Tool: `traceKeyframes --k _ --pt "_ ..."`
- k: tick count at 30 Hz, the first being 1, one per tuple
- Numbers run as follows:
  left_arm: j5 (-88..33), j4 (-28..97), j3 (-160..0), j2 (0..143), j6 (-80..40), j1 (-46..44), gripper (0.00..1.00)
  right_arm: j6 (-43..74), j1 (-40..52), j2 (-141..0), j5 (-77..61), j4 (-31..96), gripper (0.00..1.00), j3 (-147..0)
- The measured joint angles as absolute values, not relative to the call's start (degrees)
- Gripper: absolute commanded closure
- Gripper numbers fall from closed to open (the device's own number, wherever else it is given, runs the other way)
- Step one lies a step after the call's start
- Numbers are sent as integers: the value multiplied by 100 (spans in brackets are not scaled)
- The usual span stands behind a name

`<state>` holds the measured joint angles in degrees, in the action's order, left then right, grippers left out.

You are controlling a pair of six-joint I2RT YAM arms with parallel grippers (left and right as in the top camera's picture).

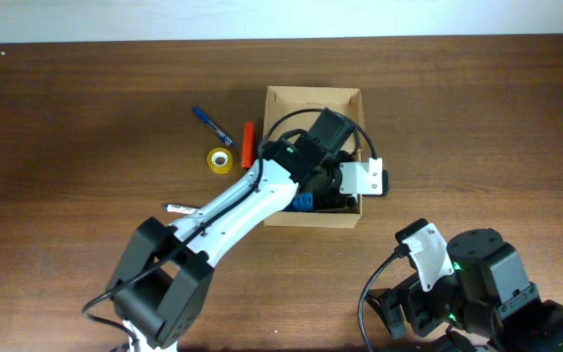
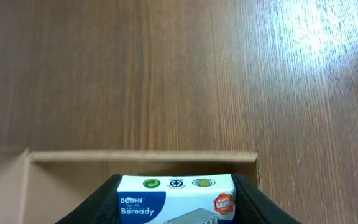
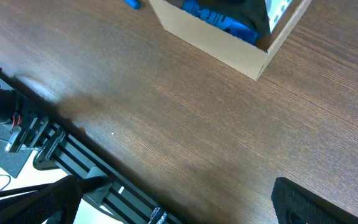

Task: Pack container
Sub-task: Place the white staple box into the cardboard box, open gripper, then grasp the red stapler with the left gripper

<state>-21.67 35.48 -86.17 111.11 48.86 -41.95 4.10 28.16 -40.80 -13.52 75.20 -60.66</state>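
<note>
While the right claw [image 3: 179, 208] rests at the lower right of the overhead frame, its dark fingers [image 3: 51, 199] stand spread wide with nothing between them, released above bare counter [image 1: 86, 117]. Its wrist view shows the wood grain below it and, at the upper edge of the frame, a corner of the container [image 1: 286, 106].

The left arm runs from the bottom left of the overhead frame up to the middle. There its left claw [image 2: 176, 214] hangs over the container's right half. This claw is clenched on a blue-and-white packet [image 2: 176, 186], with a dark finger [image 2: 98, 208] pressed to each side of it. In the left wrist view the packet fills the bottom centre. The container's far cardboard wall runs across the frame just above it.

The container sits at the centre of the counter with its top open. A blue object [image 1: 304, 202] lies inside at its lower edge; what it is cannot be told.

To the left of the container, loose on the wood, is a white pen [image 1: 179, 208], beside the left arm. Further up are a yellow tape roll [image 1: 221, 159] and an orange marker [image 1: 247, 144], which is just beside the container's left wall. A blue pen [image 1: 211, 125] lies aslant at the upper left of that group.
</note>
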Motion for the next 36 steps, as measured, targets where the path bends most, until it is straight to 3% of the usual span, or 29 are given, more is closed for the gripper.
traceKeyframes --k 4,5,6,8,18,22,27,33,36 --pt "-2167 3533 -8615 11251 4912 -4222 56 410 2816 -4080 -1352 7522 1 -6066" --pt "-2169 3533 -8615 11251 4925 -4222 51 410 2816 -4080 -1352 7522 1 -6066" --pt "-2169 3533 -8615 11251 4932 -4222 34 412 2816 -4080 -1352 7522 1 -6066" --pt "-2169 3529 -8615 11251 4974 -4222 23 410 2816 -4080 -1352 7522 1 -6066" --pt "-2084 3813 -9122 11181 4388 -4195 22 410 2816 -4080 -1352 7522 1 -6066" --pt "-917 3848 -9382 10556 3437 -3970 22 408 2816 -4080 -1352 7522 1 -6066" --pt "-213 4466 -9452 9712 2578 -2943 23 410 2816 -4080 -1352 7520 1 -6066" --pt "-720 4720 -9450 9612 2204 -1157 23 410 2816 -4080 -1352 7520 1 -6066" --pt "-1026 4692 -9273 9703 2152 -740 23 412 2816 -4080 -1352 7524 1 -6066"
